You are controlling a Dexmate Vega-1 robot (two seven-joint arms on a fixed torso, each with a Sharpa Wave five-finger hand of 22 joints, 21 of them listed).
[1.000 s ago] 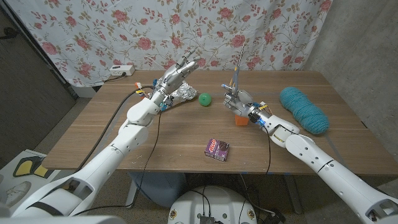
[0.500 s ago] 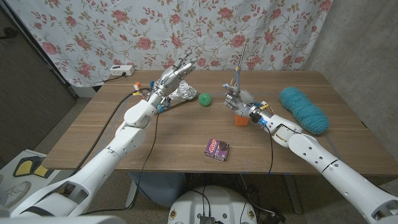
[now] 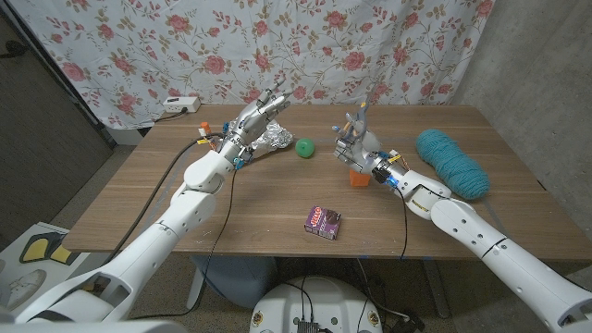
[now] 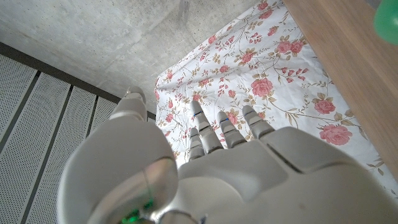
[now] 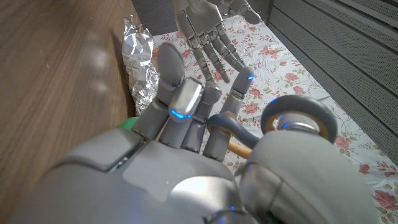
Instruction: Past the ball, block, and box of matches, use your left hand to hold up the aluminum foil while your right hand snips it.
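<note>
Foil job risks, near to far: small purple matchbox (image 3: 323, 222) near bench (image 3: 139, 199) front edge, clear of me. My right hand (image 3: 355, 148) grips grey-handled scissors (image 3: 360, 117) above orange block (image 3: 358, 178) — could knock it, or green ball (image 3: 305, 147). Crumpled aluminium foil (image 3: 271, 139) lies far-left on bench, unheld; my left hand (image 3: 255, 117) above it, fingers apart — thin foil may tear or slip.

Ball (image 3: 305, 147) lies between foil (image 3: 274, 140) and block (image 3: 358, 178).
</note>
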